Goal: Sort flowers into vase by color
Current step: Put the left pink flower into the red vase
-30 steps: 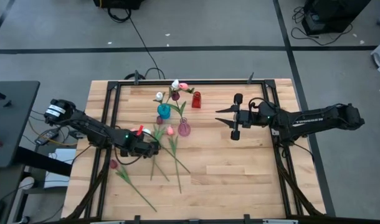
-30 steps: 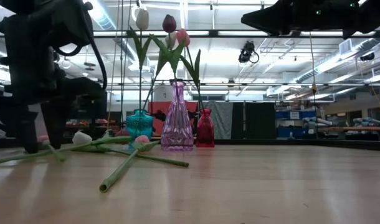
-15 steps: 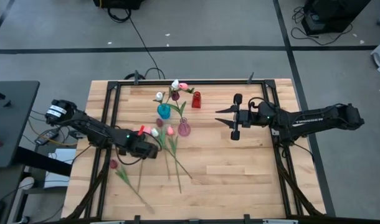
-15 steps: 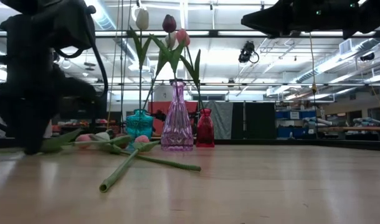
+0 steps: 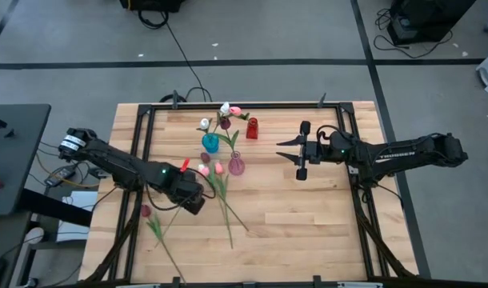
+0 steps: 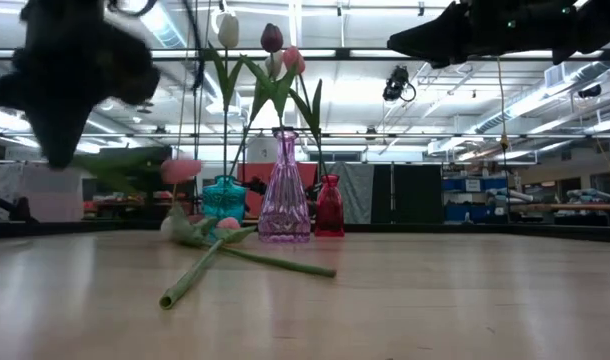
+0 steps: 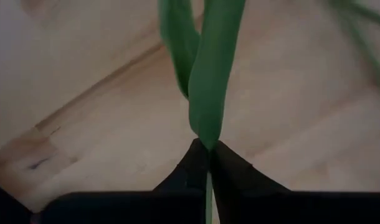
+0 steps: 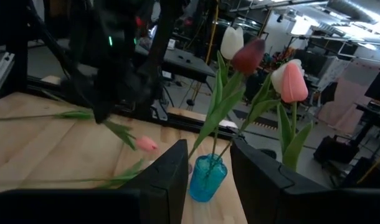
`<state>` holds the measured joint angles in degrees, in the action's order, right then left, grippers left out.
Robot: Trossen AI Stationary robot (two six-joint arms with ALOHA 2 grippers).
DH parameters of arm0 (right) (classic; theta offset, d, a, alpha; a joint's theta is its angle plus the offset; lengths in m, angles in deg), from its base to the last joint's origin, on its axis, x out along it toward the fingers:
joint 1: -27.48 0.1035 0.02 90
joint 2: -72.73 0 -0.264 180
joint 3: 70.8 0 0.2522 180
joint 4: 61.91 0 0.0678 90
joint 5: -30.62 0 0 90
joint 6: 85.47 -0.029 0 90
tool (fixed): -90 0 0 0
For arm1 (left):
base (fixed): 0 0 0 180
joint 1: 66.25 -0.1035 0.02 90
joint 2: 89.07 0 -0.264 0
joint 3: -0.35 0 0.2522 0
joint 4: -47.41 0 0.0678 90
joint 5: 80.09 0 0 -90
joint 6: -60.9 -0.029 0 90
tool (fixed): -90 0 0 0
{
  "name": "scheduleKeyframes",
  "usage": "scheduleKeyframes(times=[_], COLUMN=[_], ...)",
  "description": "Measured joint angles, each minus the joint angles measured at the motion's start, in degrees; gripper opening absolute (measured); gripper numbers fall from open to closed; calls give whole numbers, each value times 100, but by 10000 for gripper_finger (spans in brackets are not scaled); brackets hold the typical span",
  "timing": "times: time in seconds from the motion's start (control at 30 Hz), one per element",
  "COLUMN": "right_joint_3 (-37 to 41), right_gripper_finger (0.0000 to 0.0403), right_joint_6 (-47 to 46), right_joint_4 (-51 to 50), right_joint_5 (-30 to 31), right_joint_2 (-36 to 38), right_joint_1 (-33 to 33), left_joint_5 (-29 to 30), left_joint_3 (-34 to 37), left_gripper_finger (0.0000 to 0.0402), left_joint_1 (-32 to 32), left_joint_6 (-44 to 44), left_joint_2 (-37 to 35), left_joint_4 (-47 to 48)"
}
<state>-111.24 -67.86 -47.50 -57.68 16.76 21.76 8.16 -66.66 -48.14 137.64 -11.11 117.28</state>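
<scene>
Your left gripper [image 5: 190, 198] has its fingers [image 7: 193, 165] pinched on a green stem [image 7: 209, 74], plain only in the left wrist view; the low view alone shows that pink tulip [image 6: 181, 169] lifted off the table [image 5: 308, 216]; your right gripper [image 5: 302, 150] hovers apart with fingers partly open; the teal vase [image 8: 207, 178] holds white, dark red and pink tulips [image 8: 249, 56]; purple vase [image 6: 286, 190] and red vase [image 6: 329, 206] stand beside it; loose tulips [image 5: 224, 196] lie near them.

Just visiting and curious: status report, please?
Left gripper shut on pink tulip, off the table. Right gripper open, waiting by vases. Nothing in the way.
</scene>
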Motion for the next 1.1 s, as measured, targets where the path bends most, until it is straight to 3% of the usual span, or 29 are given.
scheduleKeyframes(times=[0.1, 0.27, 0.53, 0.83, 1.0, 1.1], right_joint_3=[0, 0, 0, 0, 0, 0], right_gripper_finger=[132, 132, 132, 132, 132, 132], right_joint_6=[-2, -29, -173, -475, -591, -754], right_joint_4=[1, -111, -270, -514, -184, 415], right_joint_5=[7, 16, 16, -54, -1129, -1373], right_joint_2=[0, 0, 2, 2, -149, -448], right_joint_1=[0, 0, 0, 0, 23, 124], left_joint_5=[79, 999, 2620, 3846, 4382, 4468], left_joint_3=[-561, -1238, -1385, -1382, -1382, -1382], left_gripper_finger=[16, 16, 14, 13, 13, 13], left_joint_1=[25, 168, 226, 177, 121, -20], left_joint_6=[-537, -1484, -2995, -4589, -5801, -6553], left_joint_2=[0, -7, -9, 11, 172, 389], left_joint_4=[385, 360, -269, -2398, -3745, -4552])
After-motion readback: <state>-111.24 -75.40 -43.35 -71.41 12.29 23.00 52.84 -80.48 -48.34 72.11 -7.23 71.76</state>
